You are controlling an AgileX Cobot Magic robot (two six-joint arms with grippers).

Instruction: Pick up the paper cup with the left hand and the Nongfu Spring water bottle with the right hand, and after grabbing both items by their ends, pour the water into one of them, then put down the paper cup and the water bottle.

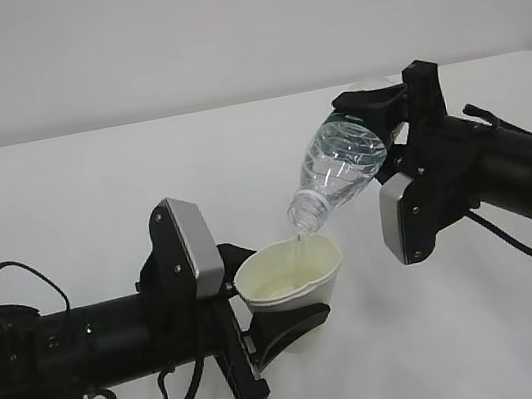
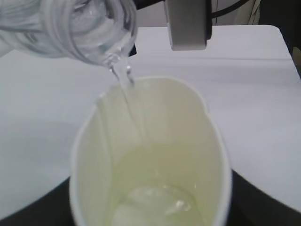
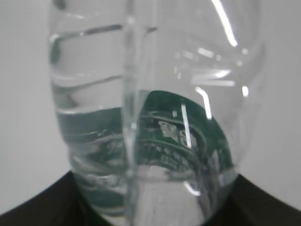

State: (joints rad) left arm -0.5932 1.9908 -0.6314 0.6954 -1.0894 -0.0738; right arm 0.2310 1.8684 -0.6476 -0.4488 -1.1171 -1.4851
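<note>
Gripper of the left hand [image 1: 285, 330] clamps the middle of the paper cup [image 1: 291, 279], holding it upright above the white table [image 1: 92, 187]. Over it, the right hand's gripper [image 1: 387, 120] grips the Nongfu Spring water bottle [image 1: 340, 167] at its bottom end, neck tilted down. Water [image 2: 123, 82] streams thinly into the cup, pooling shallowly inside.

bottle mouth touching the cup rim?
Apart. The left wrist view shows the water bottle mouth above the paper cup rim, with table visible between and only the water stream bridging them.
</note>
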